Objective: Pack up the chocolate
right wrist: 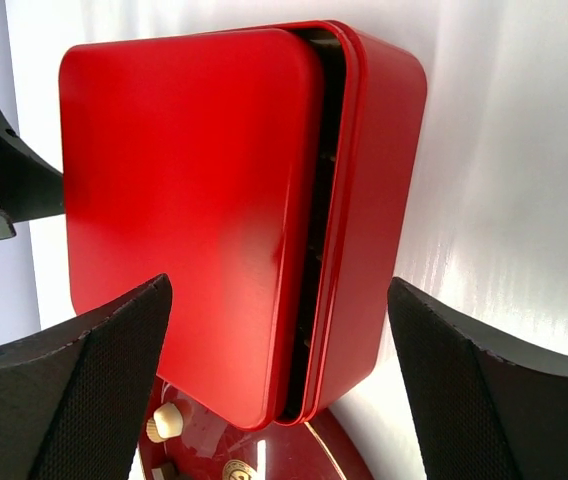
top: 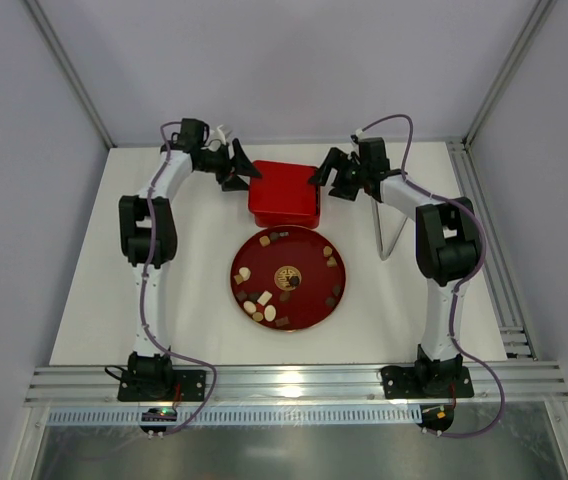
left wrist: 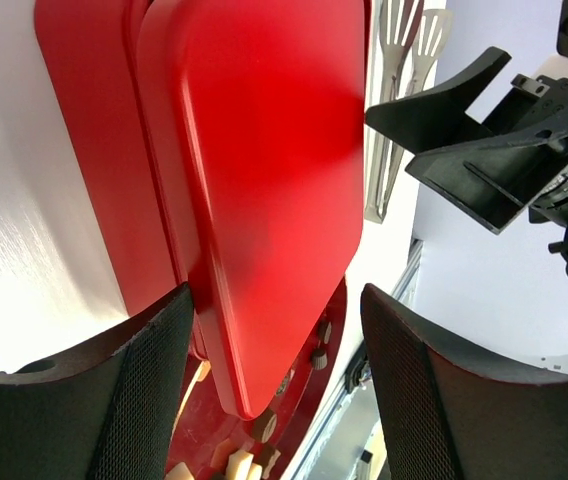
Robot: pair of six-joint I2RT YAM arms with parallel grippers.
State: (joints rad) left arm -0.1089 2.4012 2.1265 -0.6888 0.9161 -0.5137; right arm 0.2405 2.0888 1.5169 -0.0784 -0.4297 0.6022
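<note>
A white table [top: 94, 300] is seen, glossy enough to carry glare in the wrist views. It is enclosed by pale grey walls [top: 284, 60], with slanting metal posts [top: 69, 70] at the corners. A ribbed aluminium rail [top: 294, 383], to which both arm bases are bolted, is laid along the near edge, and a second rail is run along the right side. A brushed metal sheet [top: 264, 450] is seen below the near rail.

A red box [top: 284, 195] is placed at the far centre of the table. Its lid [right wrist: 184, 200] is shifted sideways, so that a dark gap is left along one edge; what lies inside cannot be made out. A round red plate [top: 314, 300] with a gold emblem [top: 287, 277] is set just in front of the box. The chocolate [top: 264, 300] is scattered on this plate, clustered at its near left, with single pieces along the far and right rim. Metal tongs [top: 392, 235] are laid on the table to the right, well apart from the plate.

The left gripper [top: 244, 175] is held at the box's left side, its jaws spread and nothing pinched. The right gripper [top: 326, 180] is held at the box's right side, its jaws likewise spread wide and nothing gripped.
</note>
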